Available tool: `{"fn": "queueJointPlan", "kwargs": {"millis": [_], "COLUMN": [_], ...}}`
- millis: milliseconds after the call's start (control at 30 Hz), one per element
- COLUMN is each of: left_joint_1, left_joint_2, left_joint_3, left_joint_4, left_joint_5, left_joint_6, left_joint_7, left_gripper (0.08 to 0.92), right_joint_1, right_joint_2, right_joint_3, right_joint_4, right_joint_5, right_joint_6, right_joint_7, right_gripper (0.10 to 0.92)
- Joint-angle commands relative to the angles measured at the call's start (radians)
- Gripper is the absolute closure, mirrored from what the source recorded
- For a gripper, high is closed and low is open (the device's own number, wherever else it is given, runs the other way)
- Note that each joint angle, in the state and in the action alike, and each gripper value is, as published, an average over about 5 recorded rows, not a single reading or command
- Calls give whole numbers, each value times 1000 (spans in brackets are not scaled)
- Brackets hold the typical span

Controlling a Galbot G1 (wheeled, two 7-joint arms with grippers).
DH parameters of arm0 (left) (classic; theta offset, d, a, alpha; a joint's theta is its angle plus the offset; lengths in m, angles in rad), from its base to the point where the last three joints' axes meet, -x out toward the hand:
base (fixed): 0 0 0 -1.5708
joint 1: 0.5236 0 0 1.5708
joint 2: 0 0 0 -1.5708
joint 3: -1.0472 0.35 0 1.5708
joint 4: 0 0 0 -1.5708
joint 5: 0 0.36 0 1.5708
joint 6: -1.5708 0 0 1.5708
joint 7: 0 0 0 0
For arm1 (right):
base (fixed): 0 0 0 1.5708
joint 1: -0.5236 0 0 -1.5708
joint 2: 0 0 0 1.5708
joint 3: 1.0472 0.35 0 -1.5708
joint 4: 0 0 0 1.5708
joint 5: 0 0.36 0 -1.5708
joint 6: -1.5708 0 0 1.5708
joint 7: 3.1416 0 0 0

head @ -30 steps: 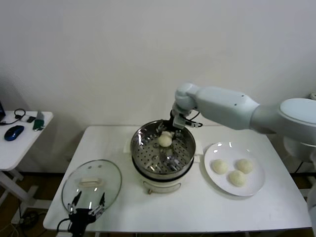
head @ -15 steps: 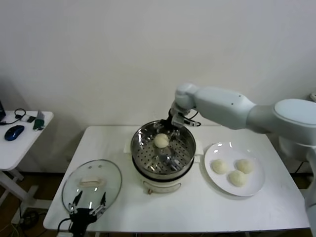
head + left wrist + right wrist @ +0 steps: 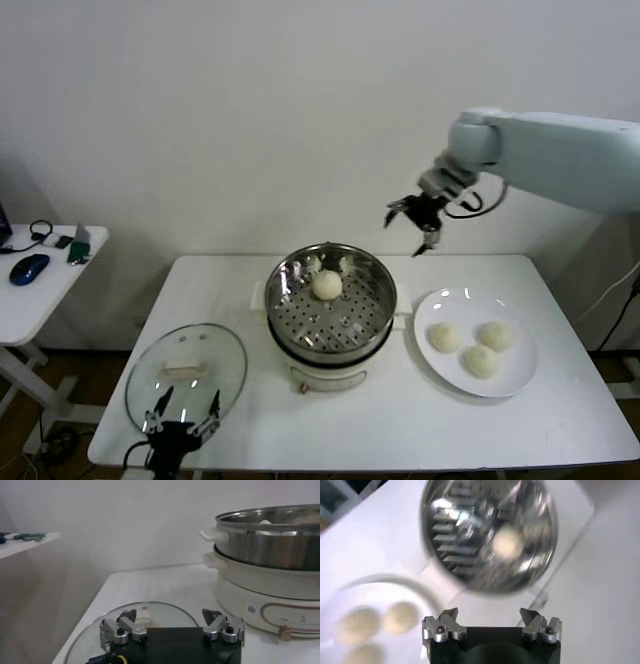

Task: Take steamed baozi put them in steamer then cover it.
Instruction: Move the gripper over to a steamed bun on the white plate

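The steamer [image 3: 322, 325] stands mid-table with one steamed baozi [image 3: 327, 285] on its perforated tray. Three more baozi [image 3: 445, 337] [image 3: 495, 335] [image 3: 481, 361] lie on the white plate [image 3: 460, 303] to its right. My right gripper [image 3: 413, 222] hangs open and empty, high above the table's back edge between steamer and plate. Its wrist view looks down on the steamer [image 3: 465, 535] with the bun [image 3: 506, 542], past the open gripper [image 3: 491, 619]. My left gripper [image 3: 182, 425] is open at the front left edge, over the glass lid [image 3: 186, 370], seen close as the lid [image 3: 150, 611] beyond the gripper [image 3: 171, 621].
A small side table [image 3: 40, 290] at the far left carries a blue mouse [image 3: 28, 267] and a black cable. The white wall stands right behind the table. The steamer's white base [image 3: 250, 587] rises beside the lid.
The right gripper has opened, left the baozi in the steamer, and lifted up and to the right, away from the pot. The left arm has stayed put.
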Motion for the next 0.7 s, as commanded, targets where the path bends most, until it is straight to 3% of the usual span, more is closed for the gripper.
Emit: {"fn": "queueJointPlan", "kwargs": {"millis": [33,300,700], "left_joint_1": [-5,-7,11], "left_joint_2": [0,-7,-20], "left_joint_3": [2,-5,-19], "left_joint_4": [5,7,3], "left_joint_5": [2,6,6], "left_joint_6": [1,2,-7], "left_joint_7": [1,2,0], "left_gripper": [177,177,177], "right_joint_1": [89,-254,-663], "right_joint_2": [-251,-300,-128], "right_joint_3": [-226,38,428], "right_joint_4": [197,167,-49], "right_joint_5": [12,-36,-141], "right_joint_6": [-306,-406,-433], "right_joint_7": [10,110,197], "right_gripper": [203,203,203]}}
